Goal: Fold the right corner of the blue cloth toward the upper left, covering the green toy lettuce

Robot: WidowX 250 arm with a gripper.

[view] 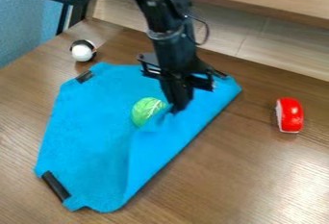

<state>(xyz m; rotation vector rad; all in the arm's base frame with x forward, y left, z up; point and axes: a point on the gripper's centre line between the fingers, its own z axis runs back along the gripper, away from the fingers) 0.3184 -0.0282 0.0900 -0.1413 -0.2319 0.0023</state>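
The blue cloth [87, 136] looks matt — the wood-grained table [218, 170] softly shiny, the red object [292, 115] glossy.

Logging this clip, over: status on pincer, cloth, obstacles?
Pincer low, at a raised fold of the blue cloth. Cloth on table, partly folded. Green toy close beside pincer, possibly in the way.

We seem to be in a robotics lab, judging by the cabled robot arm [170, 38] above our wood-grain counter [237, 180].
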